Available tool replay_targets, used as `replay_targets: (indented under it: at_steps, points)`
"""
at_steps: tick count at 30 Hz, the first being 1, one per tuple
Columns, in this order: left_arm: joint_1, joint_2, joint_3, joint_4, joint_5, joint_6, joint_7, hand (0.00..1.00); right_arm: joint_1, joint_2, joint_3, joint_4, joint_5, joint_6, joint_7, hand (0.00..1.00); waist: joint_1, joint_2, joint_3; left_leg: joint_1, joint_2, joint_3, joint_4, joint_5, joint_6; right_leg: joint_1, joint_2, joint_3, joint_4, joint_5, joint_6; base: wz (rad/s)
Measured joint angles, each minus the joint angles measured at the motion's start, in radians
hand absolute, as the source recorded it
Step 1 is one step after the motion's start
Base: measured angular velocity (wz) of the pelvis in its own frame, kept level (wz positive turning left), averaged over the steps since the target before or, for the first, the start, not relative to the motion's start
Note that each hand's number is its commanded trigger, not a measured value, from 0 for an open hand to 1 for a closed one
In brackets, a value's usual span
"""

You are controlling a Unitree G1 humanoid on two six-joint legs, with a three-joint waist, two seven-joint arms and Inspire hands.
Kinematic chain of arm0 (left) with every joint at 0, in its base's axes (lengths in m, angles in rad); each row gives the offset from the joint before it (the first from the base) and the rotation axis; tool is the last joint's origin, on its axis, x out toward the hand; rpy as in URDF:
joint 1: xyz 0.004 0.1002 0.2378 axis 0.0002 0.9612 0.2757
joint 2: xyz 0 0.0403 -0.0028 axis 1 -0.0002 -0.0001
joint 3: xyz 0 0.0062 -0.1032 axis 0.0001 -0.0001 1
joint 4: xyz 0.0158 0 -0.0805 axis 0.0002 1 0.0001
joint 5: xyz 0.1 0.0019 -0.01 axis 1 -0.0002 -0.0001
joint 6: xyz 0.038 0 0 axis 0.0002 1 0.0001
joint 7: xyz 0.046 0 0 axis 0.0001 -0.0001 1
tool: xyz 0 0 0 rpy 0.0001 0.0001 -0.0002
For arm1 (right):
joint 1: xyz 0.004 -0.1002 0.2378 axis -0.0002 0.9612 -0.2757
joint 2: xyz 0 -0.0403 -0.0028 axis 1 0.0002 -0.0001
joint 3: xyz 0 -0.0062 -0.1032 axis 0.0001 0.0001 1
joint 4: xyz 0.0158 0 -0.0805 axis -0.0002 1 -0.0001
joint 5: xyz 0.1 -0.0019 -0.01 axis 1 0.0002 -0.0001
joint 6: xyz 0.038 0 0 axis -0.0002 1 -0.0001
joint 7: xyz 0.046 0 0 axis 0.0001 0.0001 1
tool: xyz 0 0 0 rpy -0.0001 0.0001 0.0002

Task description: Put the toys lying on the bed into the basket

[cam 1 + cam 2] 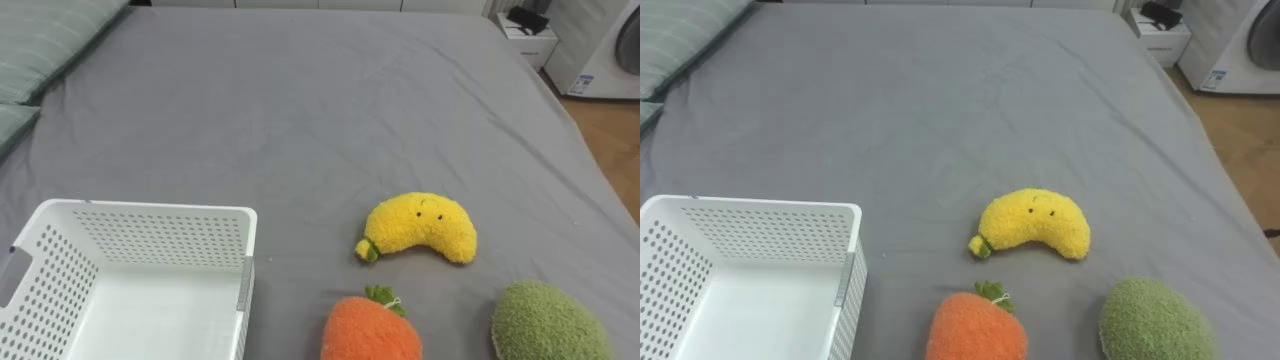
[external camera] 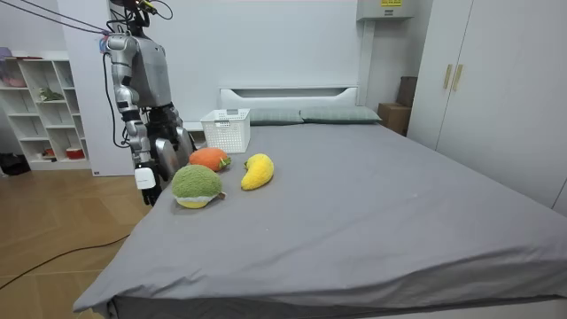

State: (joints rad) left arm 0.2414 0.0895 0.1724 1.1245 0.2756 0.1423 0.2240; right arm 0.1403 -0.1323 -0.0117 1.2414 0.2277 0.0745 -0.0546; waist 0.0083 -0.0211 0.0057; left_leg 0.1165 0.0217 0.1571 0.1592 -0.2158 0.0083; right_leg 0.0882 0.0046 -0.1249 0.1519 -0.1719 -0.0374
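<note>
Three plush toys lie on the grey bed near its front edge. A yellow banana is in the middle, an orange carrot sits below it, and a green round toy is at the lower right. An empty white perforated basket stands on the bed at the lower left. In the room view I stand at the bedside by the toys, with my right hand hanging low beside the bed edge, apart from the green toy.
Grey-green pillows lie at the far left. Beyond the bed's far right corner are a small white nightstand and a white appliance. A wardrobe and a white shelf line the room.
</note>
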Motion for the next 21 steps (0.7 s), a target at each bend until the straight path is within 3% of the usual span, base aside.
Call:
replay_targets:
  at_steps: [11, 21]
  points:
    - [0.0, 0.003, 0.0, -0.003, 0.0, -0.021, 0.002, 0.0, 0.0, 0.0, 0.028, 0.0, 0.01, -0.009, -0.015, 0.0, -0.001, -0.003, 0.0027, 0.001, 0.0, 0.0, 0.001, 0.0, 0.0, 0.001, 0.0, 0.0, 0.0, 0.0, 0.0, 0.0]
    - [0.002, 0.004, 0.002, -0.001, 0.0, -0.002, 0.001, 0.0, -0.002, 0.007, 0.012, 0.026, 0.11, -0.009, -0.019, 0.0, -0.005, -0.015, 0.0058, 0.0, -0.001, -0.006, -0.001, 0.0, 0.0, 0.001, -0.001, -0.002, -0.001, 0.0, 0.0, 0.0]
